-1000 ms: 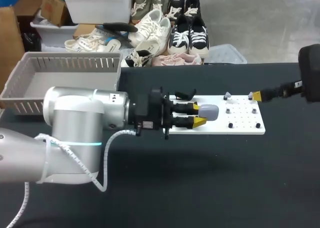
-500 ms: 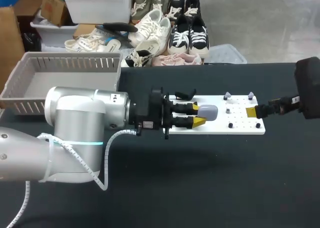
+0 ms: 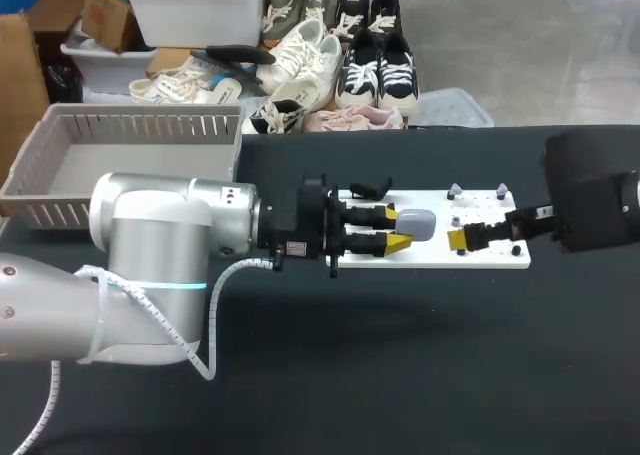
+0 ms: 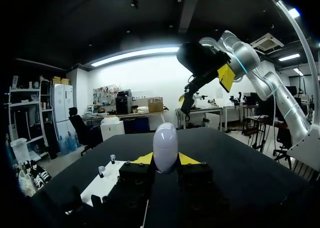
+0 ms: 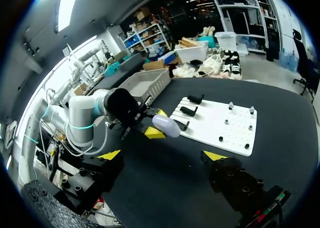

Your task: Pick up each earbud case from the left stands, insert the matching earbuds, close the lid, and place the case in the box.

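**Earbud case** [image 3: 418,224]: grey, egg-shaped, held above the left half of the white board [image 3: 490,256] and clear of its surface. The lid looks closed, though the seam is not visible.

**Left gripper** [image 3: 395,229]: clamped on the case from both sides.

**Right gripper** [image 5: 162,155]: fingers wide apart and holding nothing. It sits over the board's right half, pointing at the case.

**Stands** [image 3: 371,188]: black, at the board's left end.

**Small pegs** [image 3: 455,189]: on the board's right half. Two at the far edge carry what look like grey earbuds; whether the others carry any is too small to tell.

**Box** [image 3: 130,125]: grey and slatted, on the worktop past the board's left end. No case shows inside.

**Progress**: early, by my judgement. One case has been lifted; inserting the earbuds, closing the lid and boxing the case all remain.
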Available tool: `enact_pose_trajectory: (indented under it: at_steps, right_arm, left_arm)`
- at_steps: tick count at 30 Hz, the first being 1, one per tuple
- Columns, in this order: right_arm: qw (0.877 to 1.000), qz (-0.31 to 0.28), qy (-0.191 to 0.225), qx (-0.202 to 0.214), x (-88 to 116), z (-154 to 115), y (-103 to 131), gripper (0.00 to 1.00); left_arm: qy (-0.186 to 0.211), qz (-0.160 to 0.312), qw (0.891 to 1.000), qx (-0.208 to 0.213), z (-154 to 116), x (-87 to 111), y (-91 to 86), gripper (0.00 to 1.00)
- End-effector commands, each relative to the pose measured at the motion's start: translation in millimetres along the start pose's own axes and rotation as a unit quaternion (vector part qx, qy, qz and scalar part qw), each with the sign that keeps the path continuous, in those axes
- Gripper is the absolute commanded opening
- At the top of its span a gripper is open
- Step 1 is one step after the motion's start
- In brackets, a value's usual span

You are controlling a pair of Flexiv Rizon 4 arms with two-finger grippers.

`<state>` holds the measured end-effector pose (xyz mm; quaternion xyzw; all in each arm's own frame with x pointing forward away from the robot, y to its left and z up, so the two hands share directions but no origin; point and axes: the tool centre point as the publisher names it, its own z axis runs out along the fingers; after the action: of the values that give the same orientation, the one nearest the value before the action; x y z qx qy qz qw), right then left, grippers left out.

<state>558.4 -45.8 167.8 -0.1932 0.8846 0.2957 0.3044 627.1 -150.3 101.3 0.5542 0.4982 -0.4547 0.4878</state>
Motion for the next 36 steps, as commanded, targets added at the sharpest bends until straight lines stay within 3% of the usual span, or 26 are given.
enact_pose_trajectory:
  at_steps: [1, 18, 36]
  right_arm:
    - [0.996, 0.008, 0.0, 0.094, 1, 24, 8, 1.0]
    - [0.985, 0.015, 0.0, 0.17, 2, 55, -4, 1.0]
    - [0.98, 0.026, 0.001, 0.196, -8, 57, -25, 1.0]
  left_arm:
    - [-0.001, 0.0, 1.0, 0.0, 0, 0.9, 0.8, 0.0]
    - [-0.001, 0.0, 1.0, 0.0, 0, 0.9, 0.8, 0.0]
    - [-0.001, 0.0, 1.0, 0.0, 0, 0.9, 0.8, 0.0]
